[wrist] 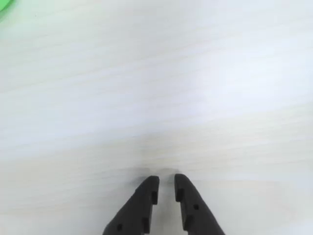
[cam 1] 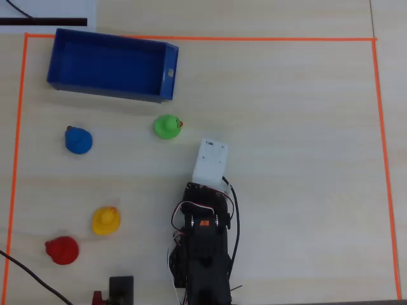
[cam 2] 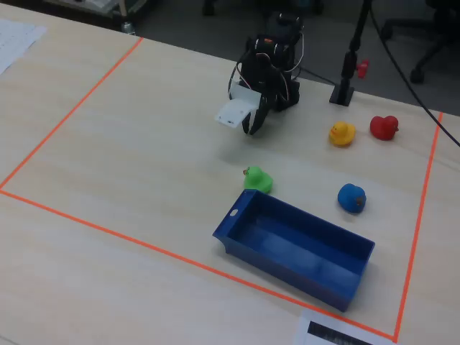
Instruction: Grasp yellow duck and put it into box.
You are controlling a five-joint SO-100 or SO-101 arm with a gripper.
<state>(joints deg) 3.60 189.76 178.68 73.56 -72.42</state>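
The yellow duck point(cam 1: 105, 220) point(cam 2: 342, 134) sits upright on the pale table, to the left of the arm's base in the overhead view and well apart from my gripper point(wrist: 166, 178) point(cam 2: 253, 126). My gripper hangs low over bare table, its black fingers point(wrist: 146, 200) nearly together with only a thin gap and nothing between them. In the overhead view the white wrist housing point(cam 1: 210, 162) hides the jaws. The blue box point(cam 1: 108, 63) point(cam 2: 295, 248) lies empty at the far left, with a round hole in its end wall.
A green duck point(cam 1: 168, 126) point(cam 2: 256, 180) point(wrist: 4, 5) stands between gripper and box. A blue duck point(cam 1: 78, 140) point(cam 2: 351, 198) and a red duck point(cam 1: 62, 250) point(cam 2: 384, 127) stand nearby. Orange tape point(cam 1: 375, 127) frames the table area. A black stand point(cam 1: 121, 289) sits by the base.
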